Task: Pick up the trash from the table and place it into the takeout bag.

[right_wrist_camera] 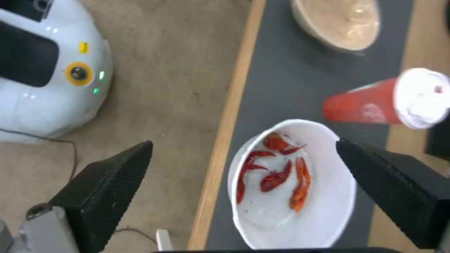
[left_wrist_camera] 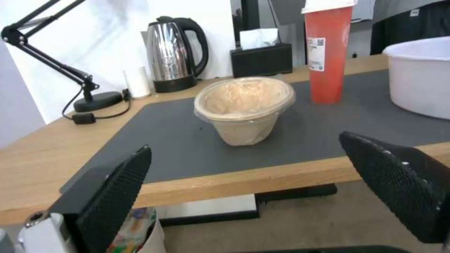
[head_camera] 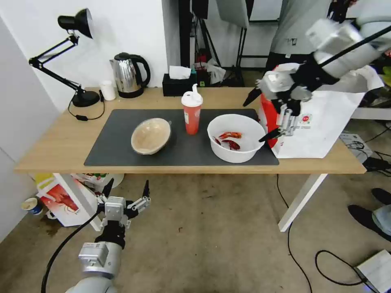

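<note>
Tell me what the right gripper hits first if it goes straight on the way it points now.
Most likely the white plastic bowl holding crayfish shells. The right gripper hangs open above the table, pointing down; in its wrist view the bowl lies between the fingers. Depth is unclear.

A tan paper bowl, a tall red cup with a white lid and a white bowl holding red crayfish shells stand upright on the table's grey mat. The white takeout bag stands open just beside the white bowl.
</note>
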